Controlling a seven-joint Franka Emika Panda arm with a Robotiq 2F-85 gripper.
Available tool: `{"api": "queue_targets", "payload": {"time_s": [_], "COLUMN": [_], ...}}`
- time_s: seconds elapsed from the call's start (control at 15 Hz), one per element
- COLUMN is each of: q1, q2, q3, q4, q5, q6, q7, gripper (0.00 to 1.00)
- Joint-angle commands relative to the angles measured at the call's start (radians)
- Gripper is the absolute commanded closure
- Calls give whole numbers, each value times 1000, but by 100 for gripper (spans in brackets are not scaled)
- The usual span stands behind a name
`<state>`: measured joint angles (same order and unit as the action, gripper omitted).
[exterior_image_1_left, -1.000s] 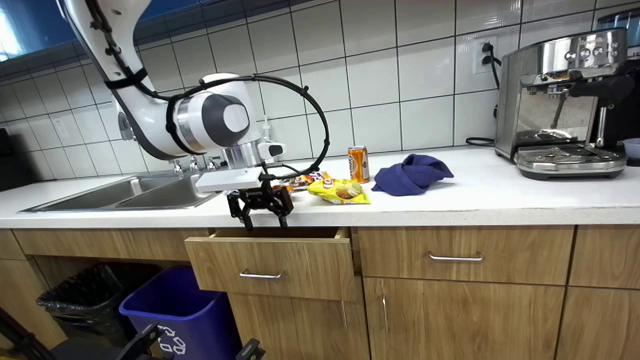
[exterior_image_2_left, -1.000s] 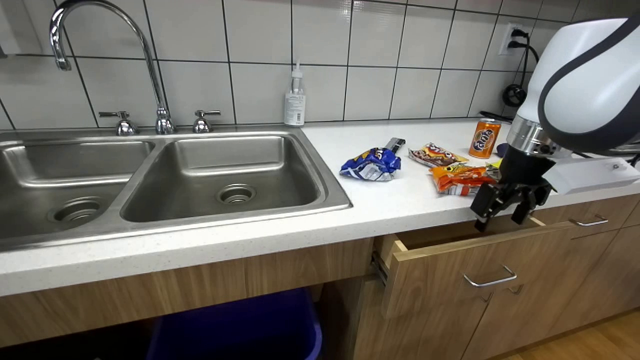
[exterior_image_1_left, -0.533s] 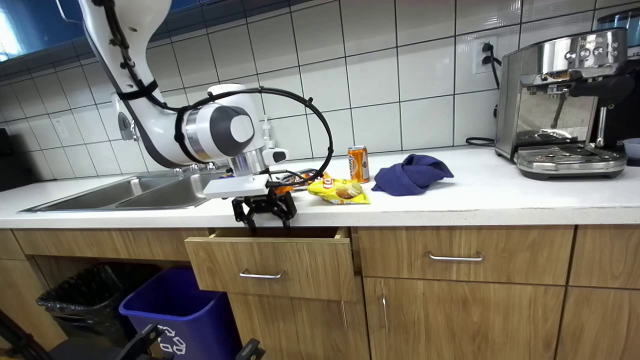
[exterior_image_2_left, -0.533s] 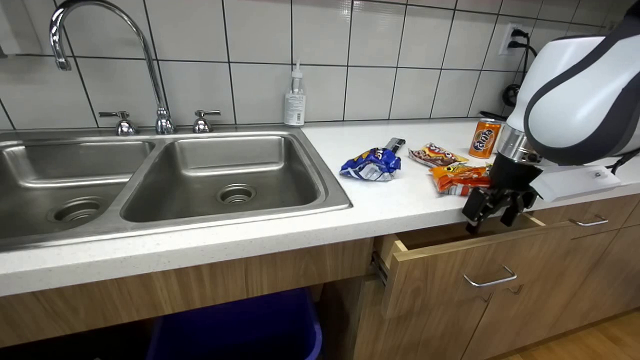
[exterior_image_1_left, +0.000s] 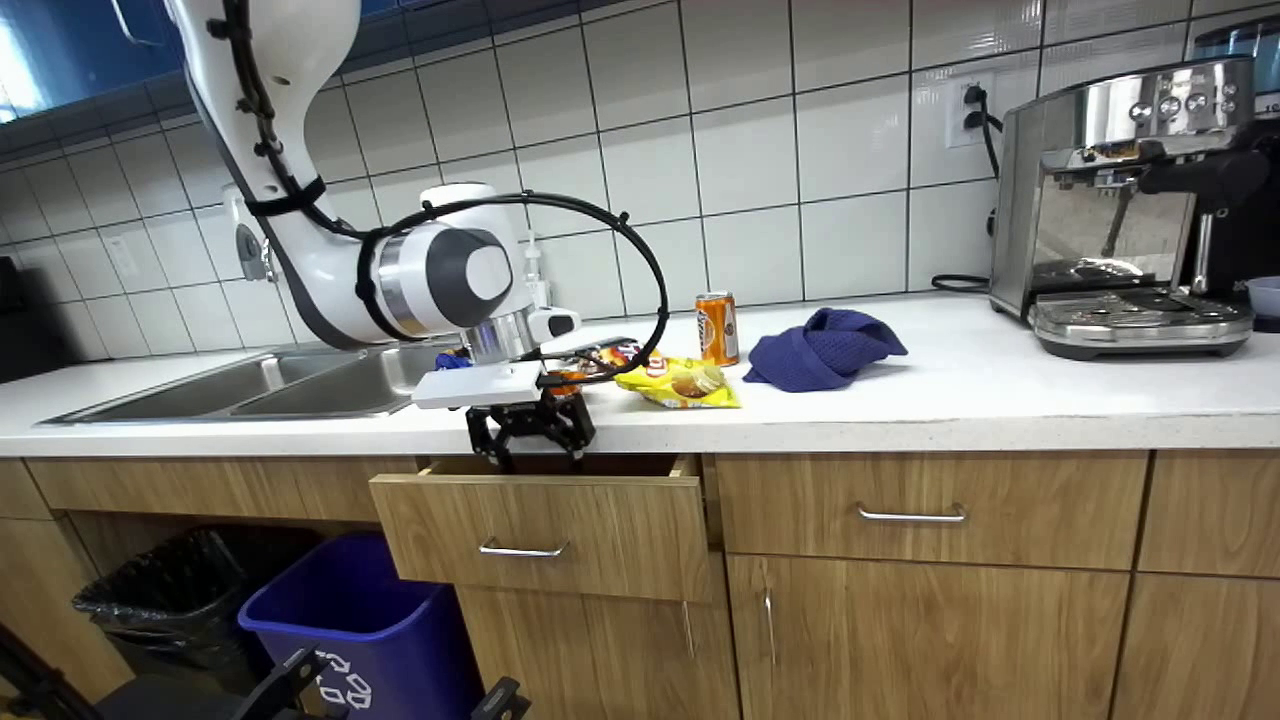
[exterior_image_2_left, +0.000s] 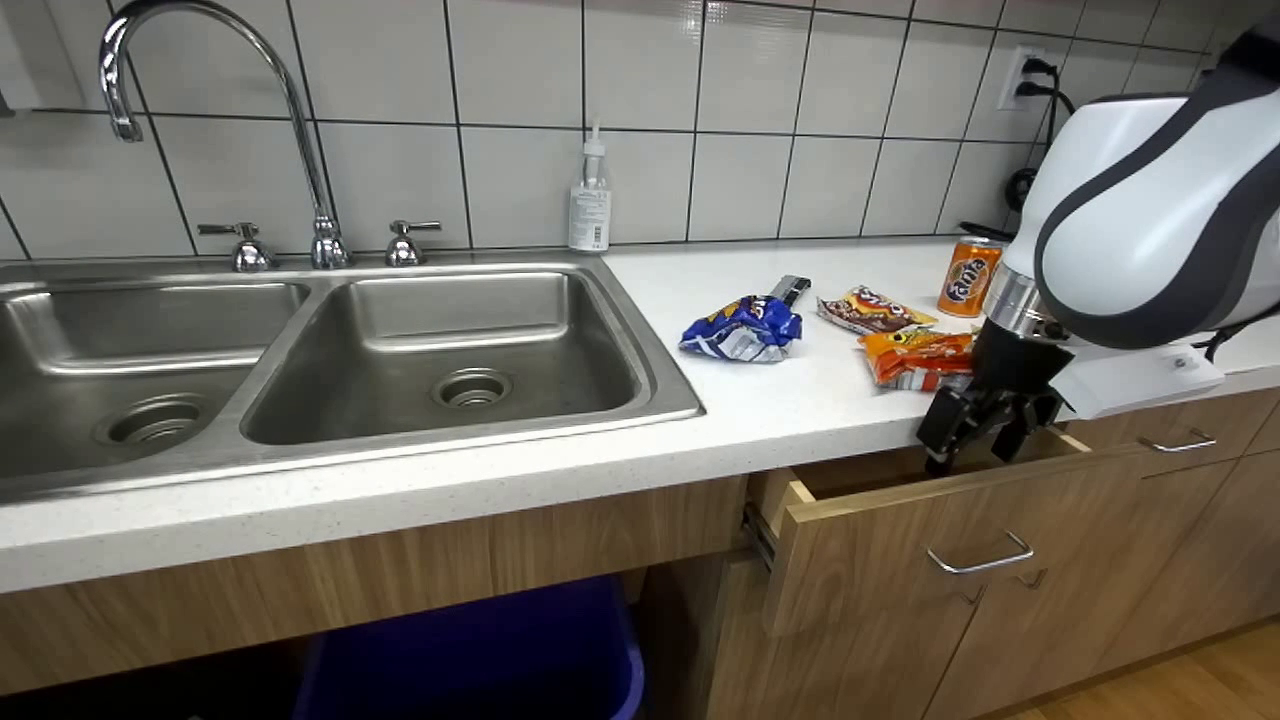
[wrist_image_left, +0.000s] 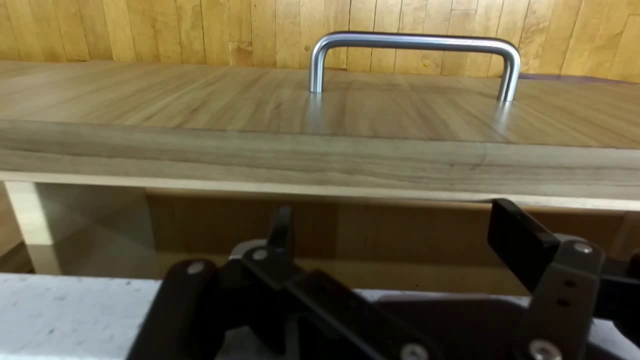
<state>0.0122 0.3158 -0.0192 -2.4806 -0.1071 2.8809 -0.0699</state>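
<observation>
My gripper (exterior_image_1_left: 541, 461) is open and empty, pointing down at the opening of a pulled-out wooden drawer (exterior_image_1_left: 540, 530). In an exterior view the fingertips (exterior_image_2_left: 971, 461) are just behind the drawer's front panel (exterior_image_2_left: 960, 545), at about rim height. In the wrist view the spread fingers (wrist_image_left: 392, 207) are over the drawer's dark inside, and the right fingertip appears close to the inner edge of the front panel (wrist_image_left: 320, 157); whether it touches I cannot tell. The metal drawer handle (wrist_image_left: 415, 41) is on the outer face. The part of the drawer seen holds nothing visible.
On the white counter (exterior_image_2_left: 800, 400) are an orange bag (exterior_image_2_left: 915, 355), a brown bag (exterior_image_2_left: 873, 310), a blue bag (exterior_image_2_left: 745, 328), a yellow bag (exterior_image_1_left: 680, 383), an orange can (exterior_image_1_left: 717, 330) and a blue cloth (exterior_image_1_left: 825, 350). A sink (exterior_image_2_left: 450, 350), coffee machine (exterior_image_1_left: 1120, 210) and blue bin (exterior_image_1_left: 360, 620) stand around.
My gripper has moved down and slightly along the counter toward the drawer's middle, so its fingertips now reach into the drawer opening. It stays open. The drawer and counter objects have not moved.
</observation>
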Motion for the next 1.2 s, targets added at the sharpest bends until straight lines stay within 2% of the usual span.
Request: {"api": "queue_targets", "payload": {"time_s": [0.0, 0.53, 1.13], "q1": [7, 20, 11], "q2": [-12, -46, -85], "q3": [0, -5, -5], "q4": [6, -26, -91], "q5": [-6, 5, 35], "q6": [-38, -112, -106], "q7": [3, 53, 96], "gripper": [0, 0, 0]}}
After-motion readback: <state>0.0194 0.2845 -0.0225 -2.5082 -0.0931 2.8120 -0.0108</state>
